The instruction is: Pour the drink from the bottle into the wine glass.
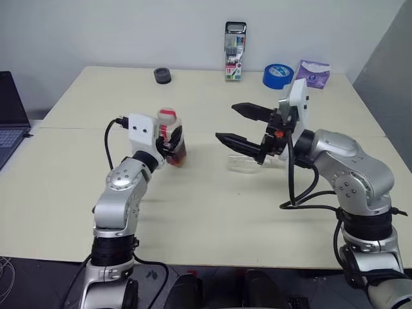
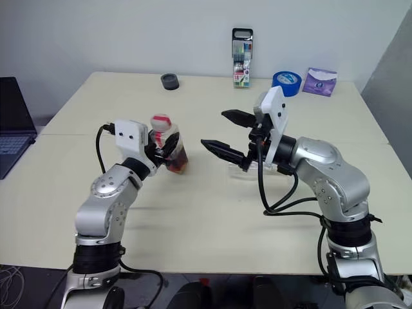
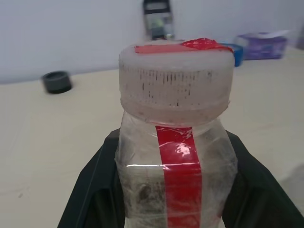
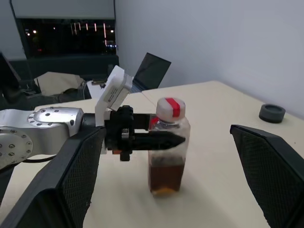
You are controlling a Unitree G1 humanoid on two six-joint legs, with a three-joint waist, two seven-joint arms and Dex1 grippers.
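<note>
My left gripper [image 1: 174, 144] is shut on the bottle [image 1: 171, 136], gripping its clear body from both sides below the red-and-white cap [image 3: 176, 76]. The bottle is nearly upright with the cap on. The dark red-brown drink [image 4: 165, 175] fills its lowest part. My right gripper [image 1: 225, 121] is open, held above the table to the right of the bottle with its fingers pointing at it. Under and behind those fingers a clear glass object [image 1: 246, 164], the wine glass, is partly hidden; it seems to lie on the table.
Along the table's far edge are a black round lid [image 1: 163, 75], a tall marker pack [image 1: 235, 51], a blue tape roll [image 1: 278, 75] and a purple packet [image 1: 313, 72]. A laptop [image 1: 9, 116] sits off the table's left side.
</note>
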